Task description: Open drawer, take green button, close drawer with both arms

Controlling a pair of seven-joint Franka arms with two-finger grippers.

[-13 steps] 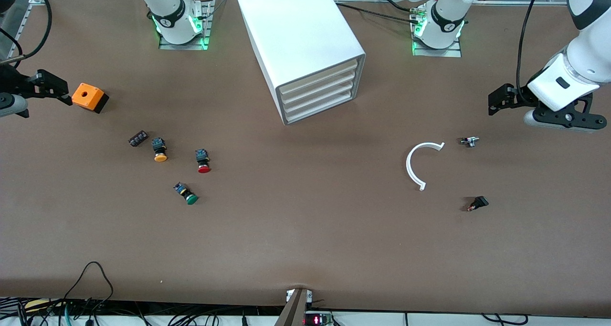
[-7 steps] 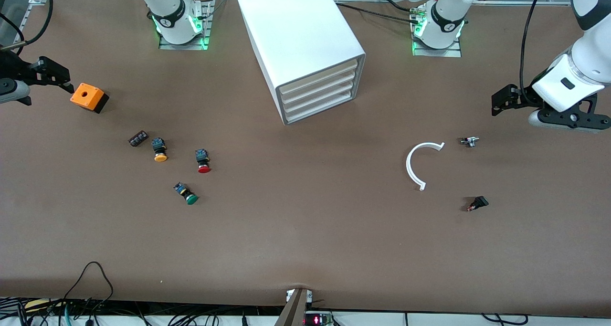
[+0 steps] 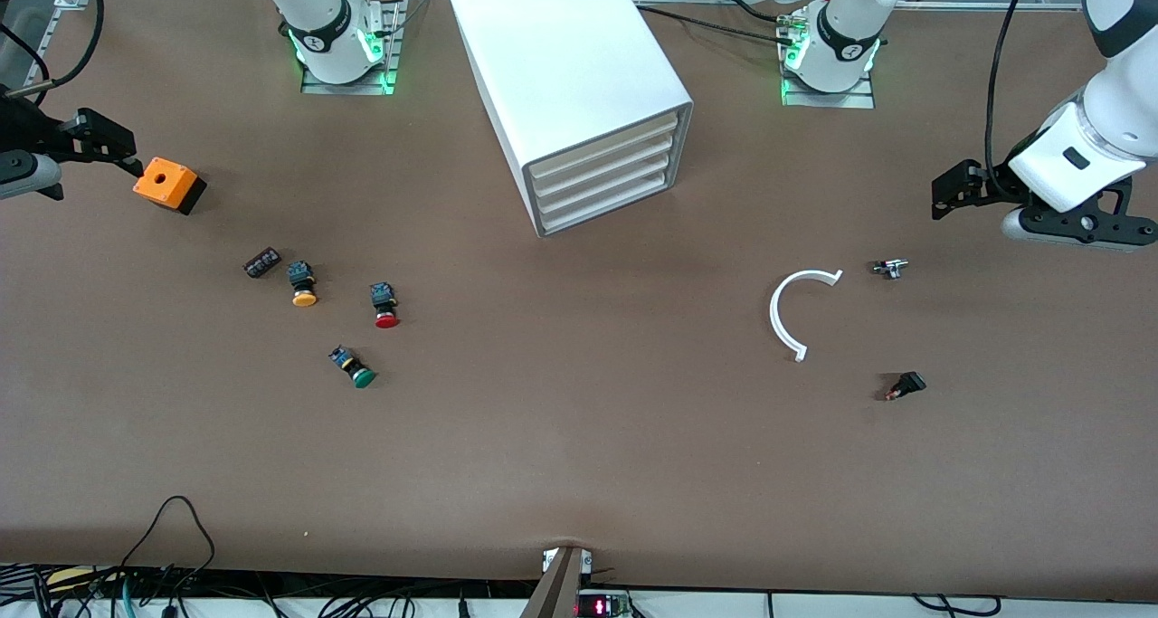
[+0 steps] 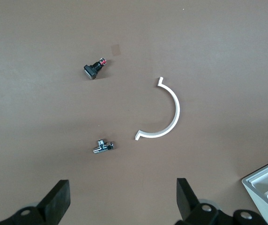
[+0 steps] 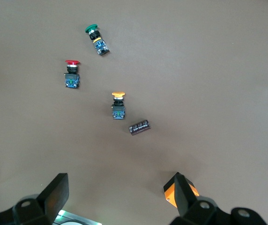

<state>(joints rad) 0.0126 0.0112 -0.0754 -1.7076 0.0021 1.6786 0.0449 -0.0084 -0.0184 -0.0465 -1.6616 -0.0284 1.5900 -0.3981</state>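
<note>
The white cabinet point(image 3: 579, 75) stands at the table's middle near the robot bases. All four of its fronts are shut, including the bottommost drawer point(image 3: 608, 205). A corner of the cabinet shows in the left wrist view point(image 4: 266, 186). The green button point(image 3: 357, 371) lies on its side on the table toward the right arm's end and also shows in the right wrist view point(image 5: 95, 36). My left gripper point(image 3: 950, 188) point(image 4: 123, 201) is open and empty over the left arm's end of the table. My right gripper point(image 3: 99, 137) point(image 5: 120, 199) is open and empty beside the orange box point(image 3: 167, 184).
A red button point(image 3: 386, 306), a yellow-orange button point(image 3: 303, 285) and a small black part point(image 3: 261, 262) lie near the green one. A white curved strip point(image 3: 794, 310), a small metal part point(image 3: 889, 268) and a black switch point(image 3: 906, 385) lie toward the left arm's end.
The left gripper has drifted slightly outward toward its end of the table, the right one toward the robot bases, and both have since stopped. Nothing on the table has moved.
</note>
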